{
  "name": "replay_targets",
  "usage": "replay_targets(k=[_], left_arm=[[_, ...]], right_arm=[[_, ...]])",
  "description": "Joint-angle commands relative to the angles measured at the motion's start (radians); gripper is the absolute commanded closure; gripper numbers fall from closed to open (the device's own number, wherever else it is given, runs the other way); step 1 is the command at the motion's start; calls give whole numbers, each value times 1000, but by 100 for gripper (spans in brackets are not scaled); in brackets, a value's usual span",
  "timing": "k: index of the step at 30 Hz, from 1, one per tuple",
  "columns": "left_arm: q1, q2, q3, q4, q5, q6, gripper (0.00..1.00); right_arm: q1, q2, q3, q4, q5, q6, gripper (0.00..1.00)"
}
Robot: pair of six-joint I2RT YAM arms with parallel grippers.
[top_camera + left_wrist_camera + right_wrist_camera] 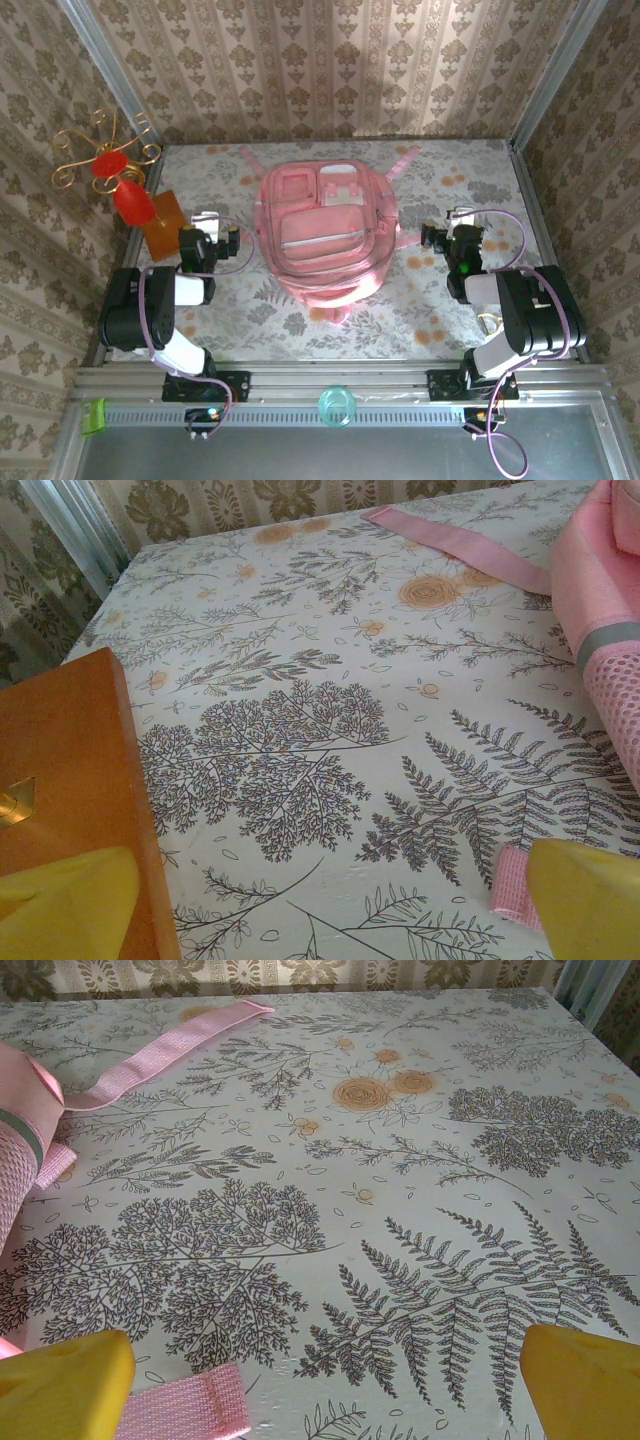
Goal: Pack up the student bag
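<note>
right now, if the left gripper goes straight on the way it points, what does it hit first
Probably the bare flowered tablecloth, between the orange block and the student bag; the left gripper looks angled downward, though depth is unclear.

Place: mock home booth — robot test cell | Evidence: damask wallpaper panels (300,60), floral tablecloth (440,310), aluminium frame rail (300,378)

Soft, even light leaves the pale floral-print worktop (440,300) bright with faint shadows; the overhead view looks hazy, the wrist views blur at their nearest edge
</note>
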Motion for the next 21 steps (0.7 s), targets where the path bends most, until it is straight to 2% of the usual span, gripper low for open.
replay_targets(k=[1, 21], left_arm=[[-2, -8, 13, 9, 1, -20, 0], [2, -9, 14, 5, 9, -22, 0]], right_arm=[[-1, 2, 19, 33, -13, 3, 0], [-1, 1, 19, 33, -14, 3, 0]])
